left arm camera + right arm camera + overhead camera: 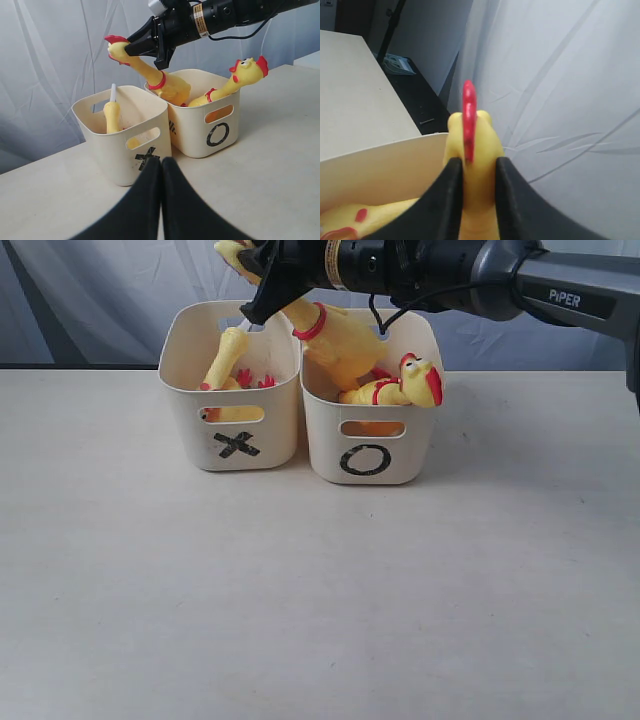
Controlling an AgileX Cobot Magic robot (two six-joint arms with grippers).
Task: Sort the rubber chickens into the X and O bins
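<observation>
the right gripper [134, 48] clamps the head of a rubber chicken [172, 90] whose body dips into the o bin [200, 142], so the drop looks due next: loosen the jaws there; the left gripper [161, 165] hangs closed and empty

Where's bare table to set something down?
The table is bare in front of the X bin and O bin and to either side. Crowded: both bins; the right gripper holds a chicken by its head above them.
</observation>
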